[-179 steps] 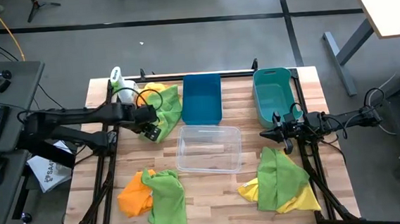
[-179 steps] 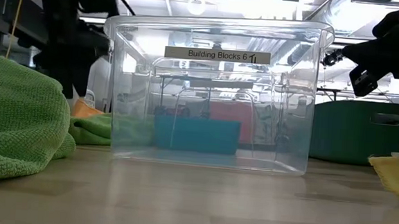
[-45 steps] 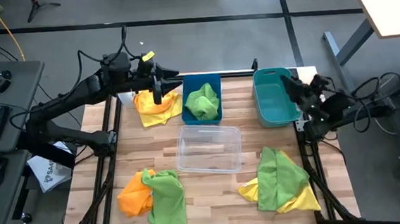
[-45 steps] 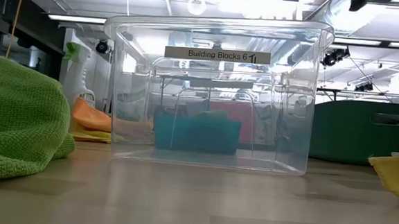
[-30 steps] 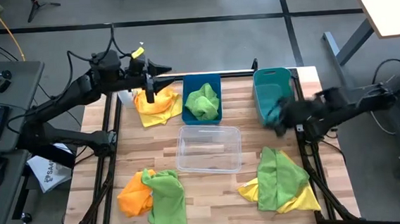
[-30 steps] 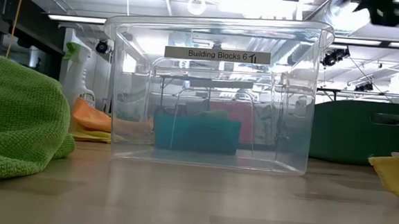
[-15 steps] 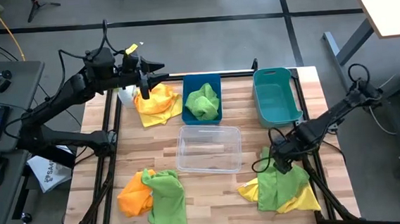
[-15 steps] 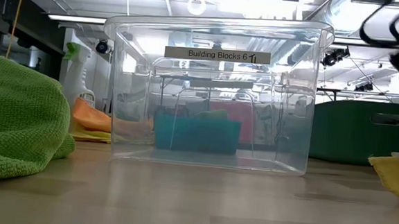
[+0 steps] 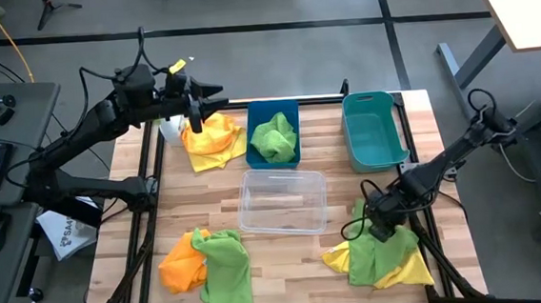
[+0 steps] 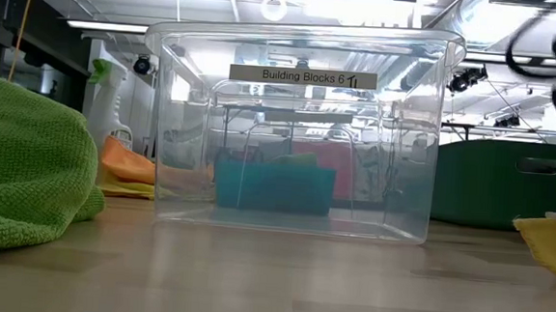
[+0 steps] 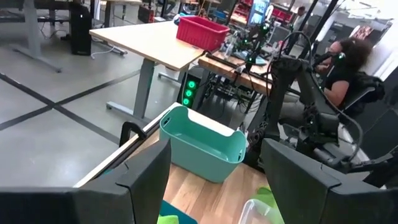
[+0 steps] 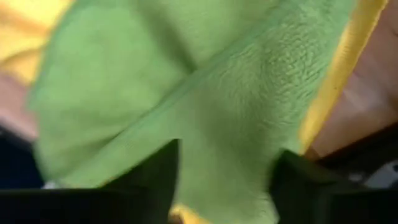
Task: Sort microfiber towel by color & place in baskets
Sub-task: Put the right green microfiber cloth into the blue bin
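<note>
1. Right gripper (image 9: 379, 228) is down at the near-right of the wooden slat table (image 9: 335, 257), on top of a lime green microfiber towel (image 9: 378, 249) that lies over a bright yellow microfiber towel (image 9: 408, 274).
2. The right wrist view shows its two dark fingers (image 12: 152, 177) spread apart with green cloth (image 12: 205, 112) filling the gap between them; fingers pressed at or into the cloth, can't tell if anything is actually gripped.
3. Left gripper (image 9: 212, 103) is raised over the far-left edge of the table, above a yellow-orange crumpled cloth pile (image 9: 212, 139). Fingers (image 11: 146, 177) stand wide apart, nothing between them.
4. Dark blue rectangular plastic bin (image 9: 274, 132) sits far centre with one lime green towel (image 9: 274, 137) inside.
5. Teal rectangular plastic bin (image 9: 374, 130) sits far right; no cloth seen in it.
6. Clear see-through plastic bin (image 9: 283, 200) sits mid-table, no cloth in it; in the low view it bears a label strip (image 10: 302, 76).
7. Near-left: orange towel (image 9: 178, 263) touching a second lime green towel (image 9: 226, 269).
8. White spray bottle with green top (image 9: 169, 130) is at the far-left corner, just beside the yellow-orange pile.
9. A seated person (image 11: 348, 62) shows in the room beyond the table in the left wrist view.
</note>
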Controlling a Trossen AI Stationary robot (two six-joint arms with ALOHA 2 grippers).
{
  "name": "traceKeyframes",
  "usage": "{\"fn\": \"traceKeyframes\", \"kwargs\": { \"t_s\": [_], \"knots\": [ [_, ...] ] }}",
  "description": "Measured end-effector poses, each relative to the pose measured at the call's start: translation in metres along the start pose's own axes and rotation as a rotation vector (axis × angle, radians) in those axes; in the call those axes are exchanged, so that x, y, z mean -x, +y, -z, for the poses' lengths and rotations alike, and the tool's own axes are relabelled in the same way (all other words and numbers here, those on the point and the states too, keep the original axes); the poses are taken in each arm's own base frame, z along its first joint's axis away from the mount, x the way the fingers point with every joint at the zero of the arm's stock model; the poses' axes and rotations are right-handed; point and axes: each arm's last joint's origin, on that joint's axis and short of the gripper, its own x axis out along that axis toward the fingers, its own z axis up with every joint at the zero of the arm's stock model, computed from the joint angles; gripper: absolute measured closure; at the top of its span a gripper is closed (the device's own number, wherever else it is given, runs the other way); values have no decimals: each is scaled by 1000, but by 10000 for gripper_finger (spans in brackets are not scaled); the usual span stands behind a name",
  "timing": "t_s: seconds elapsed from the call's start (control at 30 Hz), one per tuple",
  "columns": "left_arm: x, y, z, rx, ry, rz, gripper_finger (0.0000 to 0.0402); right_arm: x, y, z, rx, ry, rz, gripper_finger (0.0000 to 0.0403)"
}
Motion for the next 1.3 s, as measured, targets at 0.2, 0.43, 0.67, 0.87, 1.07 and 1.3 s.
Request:
{"fn": "traceKeyframes", "kwargs": {
  "t_s": [0.2, 0.43, 0.67, 0.87, 1.07, 1.3],
  "knots": [
    [0, -1, -5, -7, -53, 14, 163, 80, 26, 13, 222, -77, -56, 380],
    [1, -3, -13, -18, -132, 34, 163, 233, 30, 28, 372, -620, -266, 399],
    [5, -6, -20, -28, -206, 54, 163, 321, 6, 36, 348, -1257, -106, 402],
    [23, -12, -34, -48, -346, 92, 163, 348, 20, -5, 433, -1478, -10, 402],
    [51, -19, -43, -50, -451, 138, 163, 347, 38, -84, 557, -1470, -42, 402],
    [74, -22, -40, -22, -427, 178, 163, 325, 40, -181, 646, -1356, -71, 403]
  ]
}}
